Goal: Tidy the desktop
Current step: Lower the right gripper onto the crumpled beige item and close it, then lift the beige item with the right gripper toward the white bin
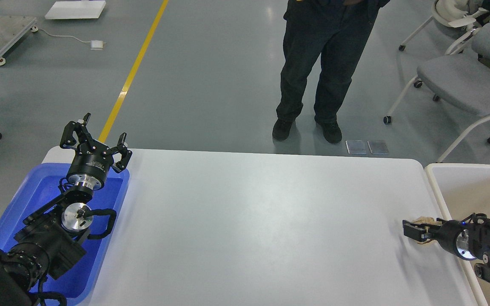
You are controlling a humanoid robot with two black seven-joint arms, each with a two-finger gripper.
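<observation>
here one desktop [262,221], two claws, two bins.

The right hand [415,230] mostly hides a small tan object [423,220].

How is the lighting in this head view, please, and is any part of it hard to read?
Head view: even overhead light, with soft glare on the desktop; left gripper crisp, fingers spread; right gripper small and dark against the desktop edge, something pale at its fingers, too unclear to name.
</observation>
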